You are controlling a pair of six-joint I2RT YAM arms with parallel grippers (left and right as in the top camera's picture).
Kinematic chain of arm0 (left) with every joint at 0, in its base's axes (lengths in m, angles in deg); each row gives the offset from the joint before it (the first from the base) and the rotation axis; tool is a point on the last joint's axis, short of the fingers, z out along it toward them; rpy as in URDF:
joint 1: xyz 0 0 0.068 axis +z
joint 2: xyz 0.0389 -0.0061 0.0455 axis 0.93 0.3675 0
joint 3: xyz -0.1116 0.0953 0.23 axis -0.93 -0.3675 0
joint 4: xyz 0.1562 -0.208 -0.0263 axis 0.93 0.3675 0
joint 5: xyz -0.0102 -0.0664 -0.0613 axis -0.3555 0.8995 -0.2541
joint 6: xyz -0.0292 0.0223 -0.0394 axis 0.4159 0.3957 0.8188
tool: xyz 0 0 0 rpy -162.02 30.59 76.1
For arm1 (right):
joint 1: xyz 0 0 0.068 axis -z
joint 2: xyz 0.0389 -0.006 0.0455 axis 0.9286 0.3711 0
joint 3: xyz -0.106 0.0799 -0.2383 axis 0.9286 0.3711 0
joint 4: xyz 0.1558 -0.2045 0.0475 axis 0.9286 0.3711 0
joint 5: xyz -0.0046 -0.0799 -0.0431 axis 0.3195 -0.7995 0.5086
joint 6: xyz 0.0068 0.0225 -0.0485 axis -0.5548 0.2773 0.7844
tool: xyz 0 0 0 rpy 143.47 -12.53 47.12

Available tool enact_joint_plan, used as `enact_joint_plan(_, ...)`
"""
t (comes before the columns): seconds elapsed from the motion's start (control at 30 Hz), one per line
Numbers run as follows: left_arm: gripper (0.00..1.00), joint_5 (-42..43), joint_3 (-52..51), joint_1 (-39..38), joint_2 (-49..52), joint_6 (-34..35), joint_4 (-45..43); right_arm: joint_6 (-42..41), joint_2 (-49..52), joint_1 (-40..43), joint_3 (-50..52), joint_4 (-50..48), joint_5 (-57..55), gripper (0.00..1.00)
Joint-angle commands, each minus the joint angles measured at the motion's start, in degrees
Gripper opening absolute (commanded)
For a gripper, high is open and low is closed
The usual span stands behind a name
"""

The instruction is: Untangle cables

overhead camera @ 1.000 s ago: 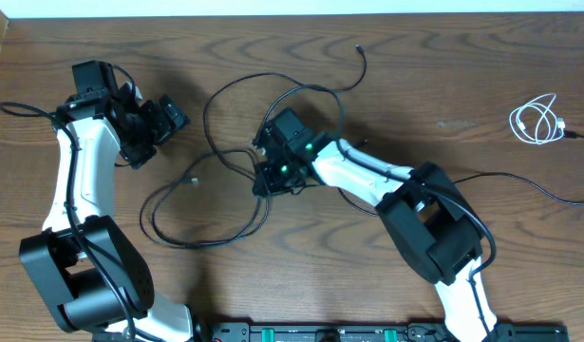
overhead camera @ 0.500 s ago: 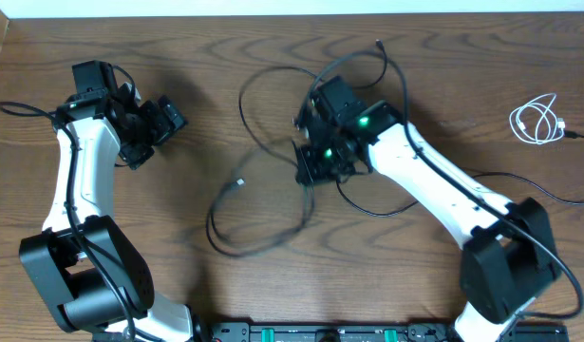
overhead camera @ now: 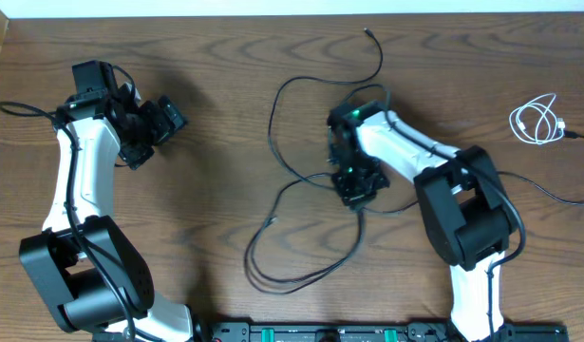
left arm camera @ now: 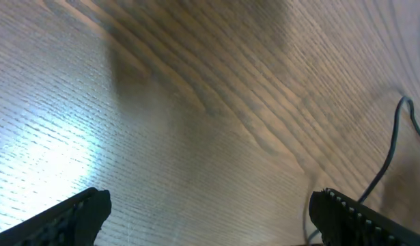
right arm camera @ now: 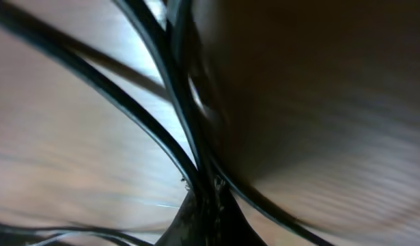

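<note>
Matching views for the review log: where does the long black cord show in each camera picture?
Overhead: the black cord loops across the table's centre, pinched by the right gripper.
Left wrist: a thin dark strand at the right edge, probably it.
Right wrist: blurred close-up strands fill the frame.
Shared landmark: the wood-grain table.

Overhead view. Bare table (overhead camera: 216, 180) forms a broad lane between the left gripper (overhead camera: 168, 119), its jaws wide apart, and the nearest loop of the black cord (overhead camera: 272, 128). The cord's loops spread over the centre, from the far side towards the near edge, and bar low passage there. The right arm (overhead camera: 405, 152) lies across them, with the right gripper (overhead camera: 353, 182) clamped on the cord. Beyond it, open wood reaches the white cord (overhead camera: 536, 122), crossed by a thin stretch of the black cord.
</note>
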Motion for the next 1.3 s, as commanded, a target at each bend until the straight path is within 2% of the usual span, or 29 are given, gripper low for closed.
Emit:
enact_joint_plan(0.0, 0.98, -0.76, 1.7, 0.2, -0.2, -0.55, 0.17, 0.55, 4.61, 4.83, 0.87, -2.34, -16.41, 0.01)
enact_joint_plan(0.2, 0.98, -0.76, 1.7, 0.2, -0.2, -0.55, 0.15, -0.35, 4.61, 13.33, 0.74, -11.93, -23.82, 0.01)
enact_joint_plan(0.33, 0.98, -0.76, 1.7, 0.2, -0.2, -0.55, 0.17, -0.33, 4.57, 18.93, -0.24, -17.25, -21.62, 0.01)
enact_joint_plan(0.47, 0.98, -0.76, 1.7, 0.2, -0.2, -0.55, 0.15, 2.91, 3.72, 20.94, -7.74, -10.12, -12.17, 0.01)
enact_joint_plan(0.63, 0.98, -0.76, 1.7, 0.2, -0.2, -0.55, 0.15, 2.89, 0.7, 22.62, -23.45, 0.48, -12.44, 0.01)
enact_joint_plan(0.77, 0.98, -0.76, 1.7, 0.2, -0.2, -0.55, 0.13, 0.92, -2.43, 25.75, -35.5, 7.5, -18.05, 0.01)
enact_joint_plan(1.03, 0.98, -0.76, 1.7, 0.2, -0.2, -0.55, 0.13, -0.63, -5.51, 35.87, -38.25, 10.93, -21.4, 0.01)
enact_joint_plan(1.27, 0.98, -0.76, 1.7, 0.2, -0.2, -0.55, 0.13, -3.87, -5.44, 44.09, -36.5, 11.74, -16.68, 0.03)
